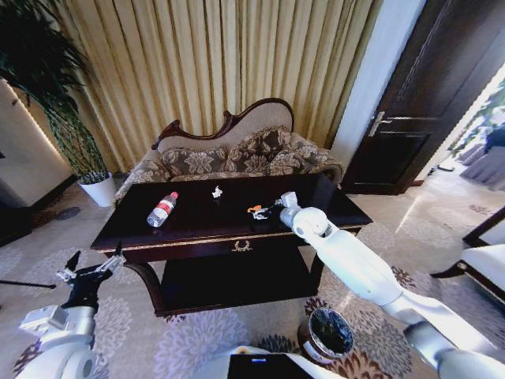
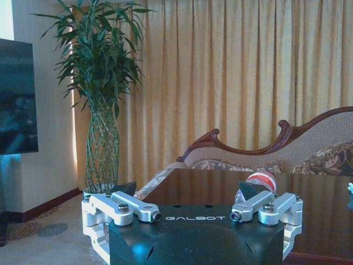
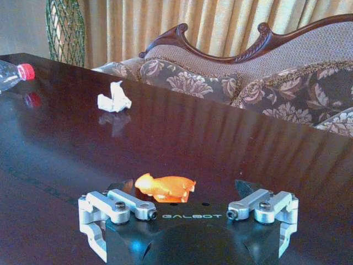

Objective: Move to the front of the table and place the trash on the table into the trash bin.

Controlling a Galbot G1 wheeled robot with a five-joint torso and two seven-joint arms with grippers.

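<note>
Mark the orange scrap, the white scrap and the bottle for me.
orange scrap (image 3: 165, 186), right wrist view, middle of it.
white scrap (image 3: 114, 99), right wrist view, its crumpled body.
bottle (image 1: 162, 209), head view, on its red label.

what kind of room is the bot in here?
Likely a hotel or formal sitting room: a carved-back floral sofa behind a glossy dark table, full-length gold curtains, a potted plant and patterned carpet.
</note>
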